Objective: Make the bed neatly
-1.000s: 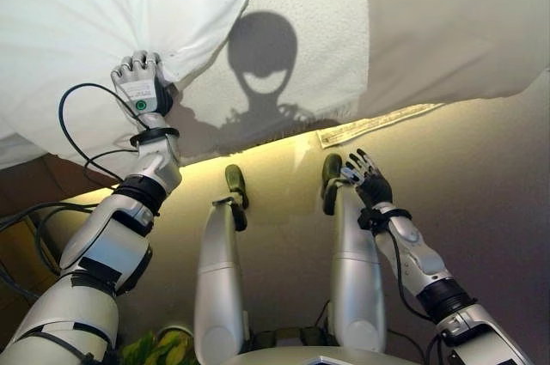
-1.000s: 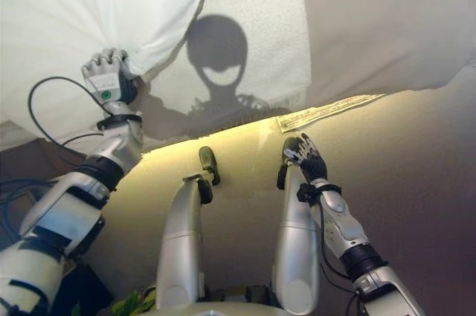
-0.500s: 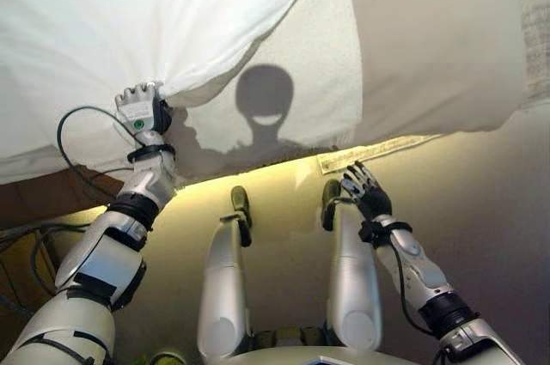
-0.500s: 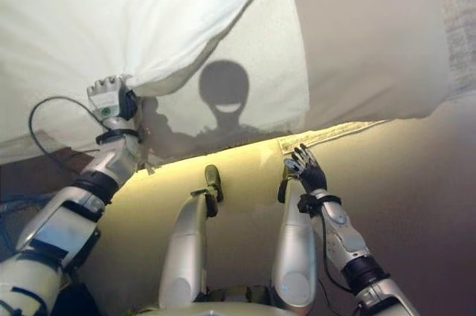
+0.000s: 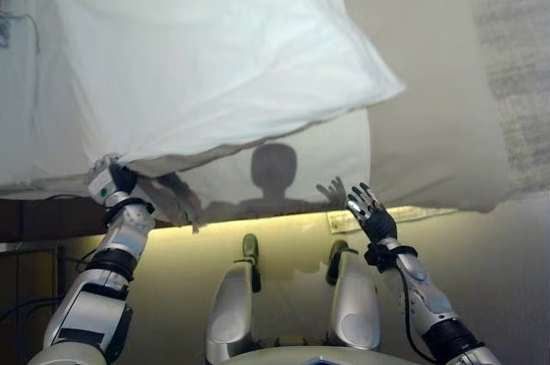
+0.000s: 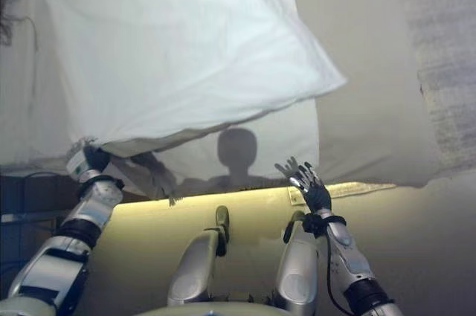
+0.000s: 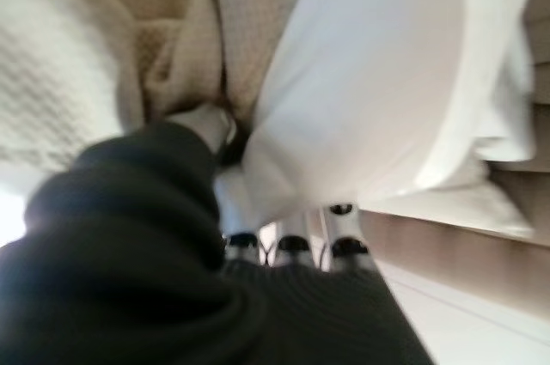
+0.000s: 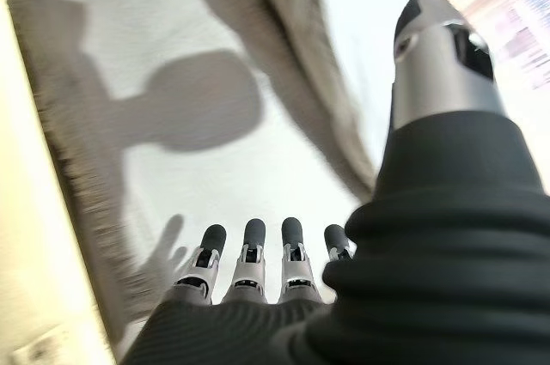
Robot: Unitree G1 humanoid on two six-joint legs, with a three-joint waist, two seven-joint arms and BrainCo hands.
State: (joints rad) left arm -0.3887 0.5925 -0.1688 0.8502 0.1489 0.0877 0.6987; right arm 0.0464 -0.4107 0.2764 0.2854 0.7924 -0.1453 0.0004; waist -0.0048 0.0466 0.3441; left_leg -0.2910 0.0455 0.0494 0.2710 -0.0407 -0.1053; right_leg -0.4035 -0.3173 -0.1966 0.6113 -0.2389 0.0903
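Right hand (image 8: 284, 296) spread above mattress (image 8: 215, 159)

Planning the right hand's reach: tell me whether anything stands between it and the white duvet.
Nothing visible does. The right hand hangs open at the bed's near edge, with only bare textured sheet between it and the white duvet, which the left hand grips.

Bed sheet (image 5: 215, 64) spread across the left and middle of the bed, its near edge bunched at the left hand (image 5: 110, 183) on the near left. Blanket (image 5: 301, 159) lies under the sheet, showing just beyond the bed's near edge. Right hand (image 5: 368, 209) hovers at the near edge, right of centre, apart from the sheet. Rug (image 5: 511, 56) far right.
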